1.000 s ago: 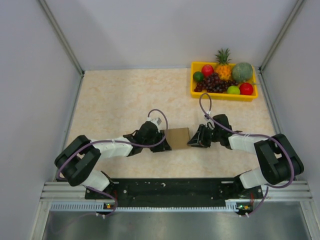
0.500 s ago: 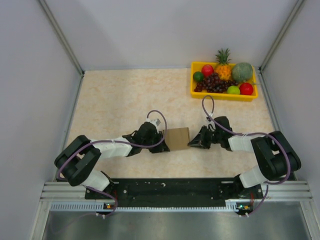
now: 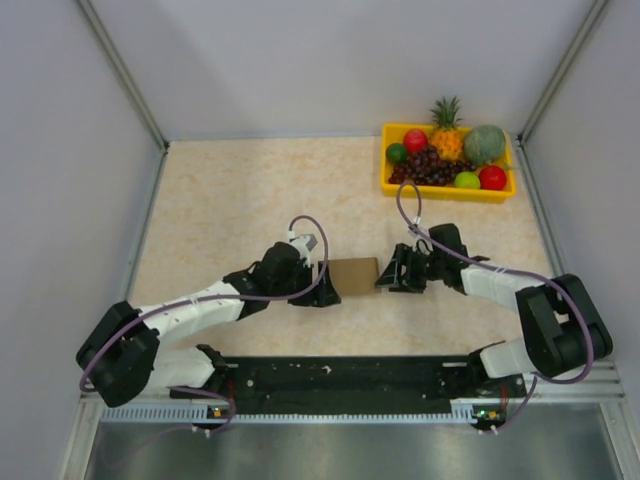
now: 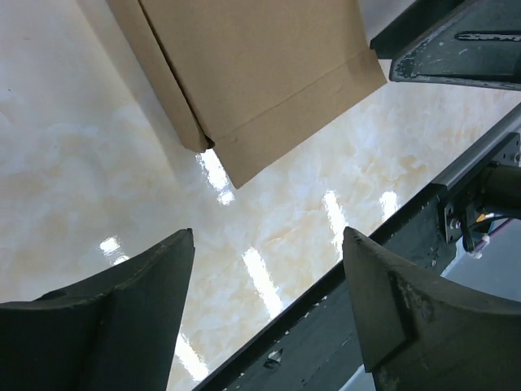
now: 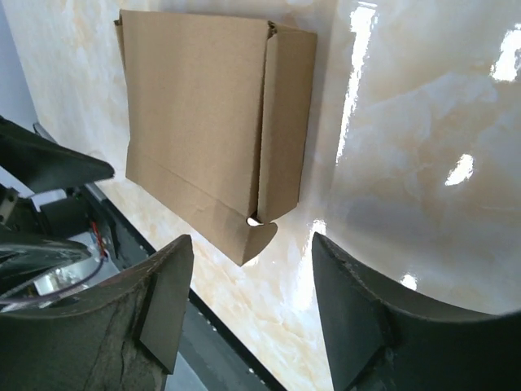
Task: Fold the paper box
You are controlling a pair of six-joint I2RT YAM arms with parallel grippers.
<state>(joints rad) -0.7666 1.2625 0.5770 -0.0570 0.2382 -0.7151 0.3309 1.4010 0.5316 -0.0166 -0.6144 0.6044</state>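
Note:
The paper box (image 3: pixel 355 277) is a small, flat, brown cardboard box lying on the marbled table between both arms. In the left wrist view the paper box (image 4: pixel 244 73) sits beyond my left gripper (image 4: pixel 267 232), which is open with only table between its fingers. From the right wrist, the paper box (image 5: pixel 203 122) shows a side flap and a rounded tab at its near corner. My right gripper (image 5: pixel 251 239) is open just short of that corner. Seen from above, the left gripper (image 3: pixel 322 285) and right gripper (image 3: pixel 385 280) flank the box's two ends.
A yellow fruit tray (image 3: pixel 447 193) with a pineapple, grapes and round fruit stands at the back right. The black mounting rail (image 3: pixel 340 375) runs along the near edge. Grey walls enclose the table on the left, right and back.
Both grippers have opened after closing at the box's ends. The left arm's elbow has swung out to the left. The box stays in place.

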